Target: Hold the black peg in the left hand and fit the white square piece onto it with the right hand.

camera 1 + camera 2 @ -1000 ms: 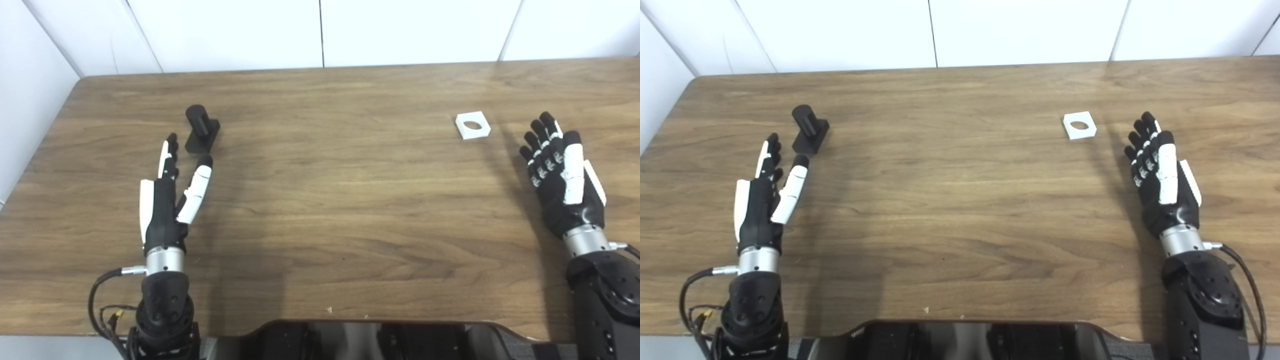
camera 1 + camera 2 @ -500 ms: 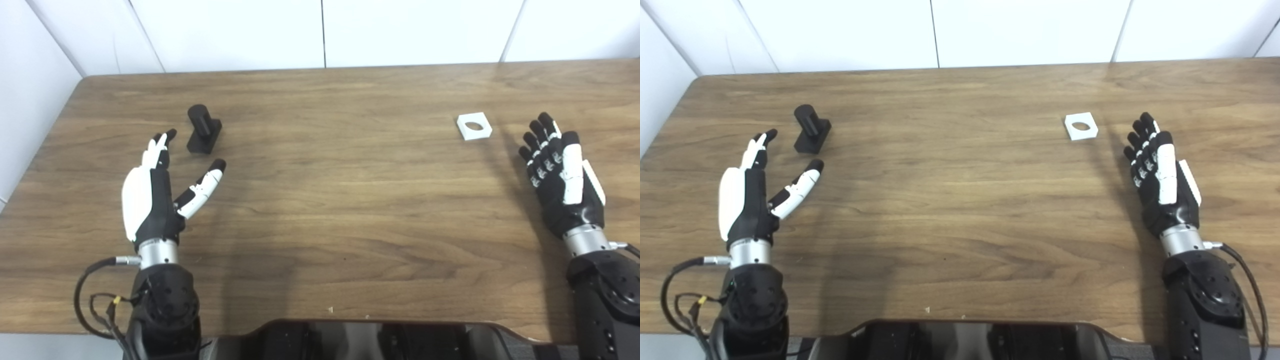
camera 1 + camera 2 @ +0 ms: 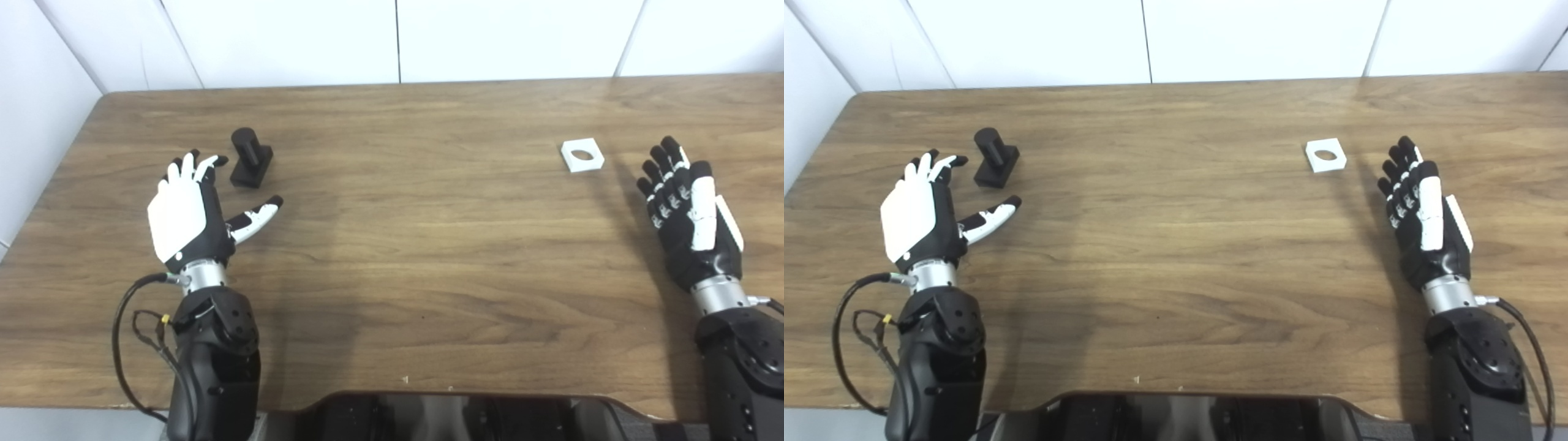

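Black peg [image 3: 250, 158] upright on its square base, white square piece [image 3: 582, 154] flat, well apart.

No lettering, label, brand mark, number or sign can be read anywhere in either head-camera view.
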